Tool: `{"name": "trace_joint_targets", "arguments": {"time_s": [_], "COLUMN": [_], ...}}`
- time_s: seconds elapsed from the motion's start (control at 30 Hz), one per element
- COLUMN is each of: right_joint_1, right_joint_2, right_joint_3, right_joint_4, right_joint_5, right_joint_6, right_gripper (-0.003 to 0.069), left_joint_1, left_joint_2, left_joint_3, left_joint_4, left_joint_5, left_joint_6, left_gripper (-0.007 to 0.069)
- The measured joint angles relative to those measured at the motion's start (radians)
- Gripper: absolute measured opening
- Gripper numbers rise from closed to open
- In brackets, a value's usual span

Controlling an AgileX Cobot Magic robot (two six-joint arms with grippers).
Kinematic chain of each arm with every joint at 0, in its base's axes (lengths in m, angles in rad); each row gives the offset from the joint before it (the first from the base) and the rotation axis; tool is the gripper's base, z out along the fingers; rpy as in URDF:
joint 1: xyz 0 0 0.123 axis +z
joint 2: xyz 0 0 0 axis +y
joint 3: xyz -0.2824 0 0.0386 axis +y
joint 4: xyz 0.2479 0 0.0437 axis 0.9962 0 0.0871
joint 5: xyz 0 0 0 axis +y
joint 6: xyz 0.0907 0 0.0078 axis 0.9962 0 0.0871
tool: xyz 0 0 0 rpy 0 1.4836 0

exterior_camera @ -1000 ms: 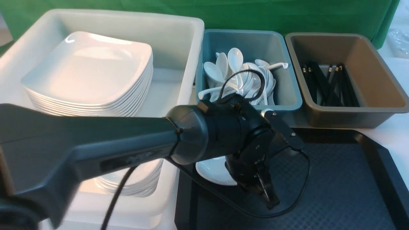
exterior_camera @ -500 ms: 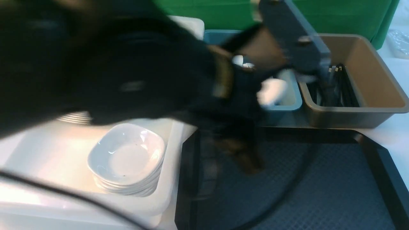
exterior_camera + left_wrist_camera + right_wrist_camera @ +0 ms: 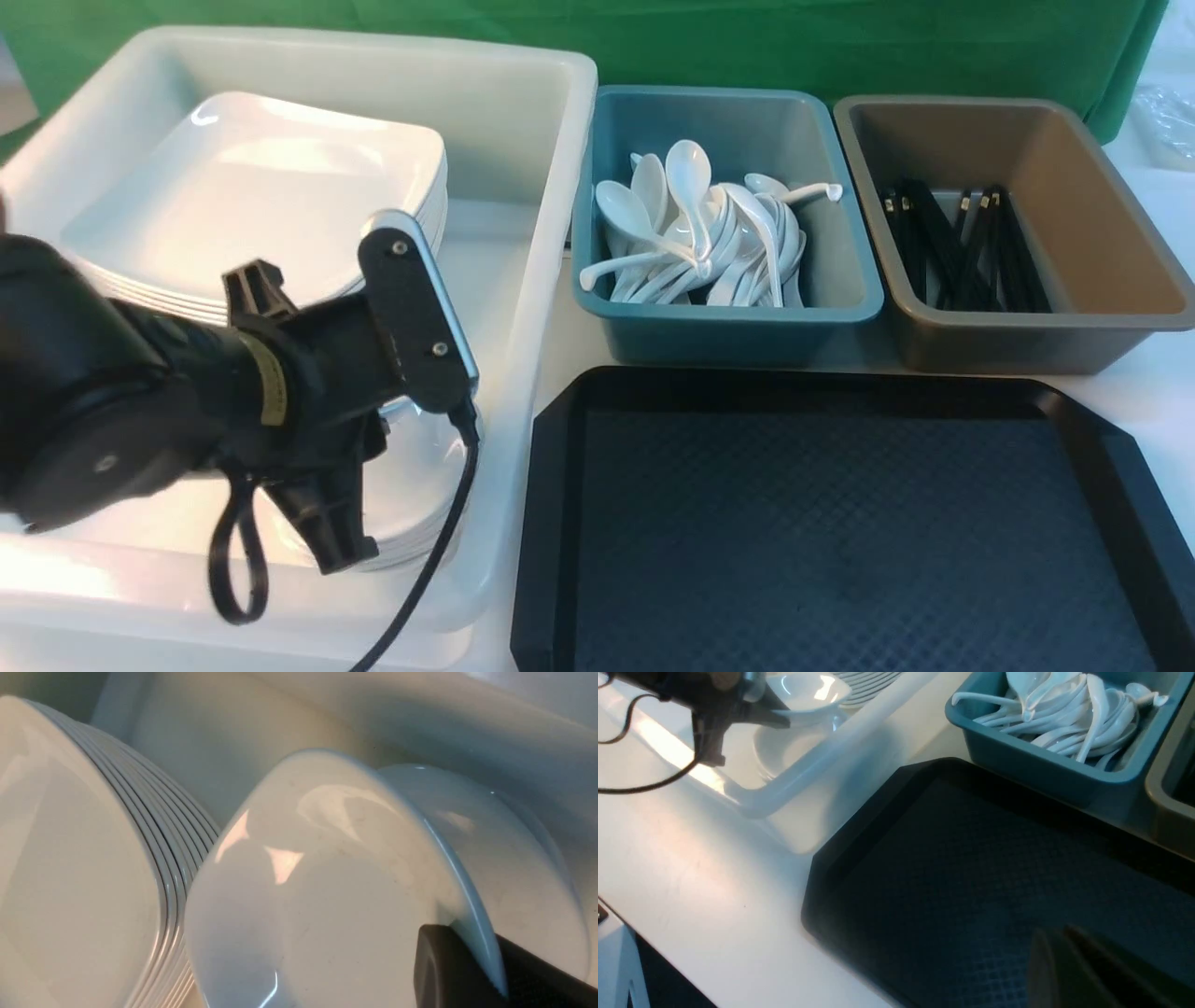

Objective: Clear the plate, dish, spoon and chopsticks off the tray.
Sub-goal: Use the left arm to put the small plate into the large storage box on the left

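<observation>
My left gripper (image 3: 334, 551) is inside the white tub (image 3: 551, 280), shut on the rim of a small white dish (image 3: 327, 882). It holds the dish tilted just above a stack of like dishes (image 3: 794, 751). The held dish also shows in the right wrist view (image 3: 808, 690). In the front view my wrist hides most of it. The black tray (image 3: 840, 523) has nothing on it. Large white plates (image 3: 252, 196) are stacked at the tub's far end. White spoons (image 3: 695, 233) fill the teal bin. Black chopsticks (image 3: 952, 243) lie in the brown bin. My right gripper (image 3: 1052, 940) hangs shut and empty above the tray.
The teal bin (image 3: 728, 336) and brown bin (image 3: 1027, 345) stand side by side behind the tray. The tub sits left of the tray, its wall close to the tray's left rim. A green cloth hangs at the back. The left arm's cable loops over the tub's front.
My left arm has swung from over the tray to the tub on the left, carrying the dish. The tray now holds nothing.
</observation>
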Motion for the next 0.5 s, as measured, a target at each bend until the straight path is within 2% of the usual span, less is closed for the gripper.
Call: {"name": "trace_joint_targets", "arguments": {"time_s": [0.27,0.4,0.5], "right_joint_1": [0.000,0.000,0.000], "right_joint_2": [0.005,0.005,0.005], "right_joint_3": [0.016,0.016,0.016], "right_joint_4": [0.011,0.011,0.011], "right_joint_5": [-0.006,-0.006,-0.006], "right_joint_6": [-0.010,-0.020,-0.022], "right_gripper": [0.0055,0.0056,0.0059], "left_joint_1": [0.014,0.016,0.016], "left_joint_2": [0.074,0.079,0.076], "left_joint_3": [0.000,-0.001,-0.001], "left_joint_4": [-0.035,-0.061,-0.068], "left_joint_5": [-0.050,-0.056,-0.057], "left_joint_6": [0.033,0.064,0.072], "left_gripper": [0.0048,0.0120,0.0222]}}
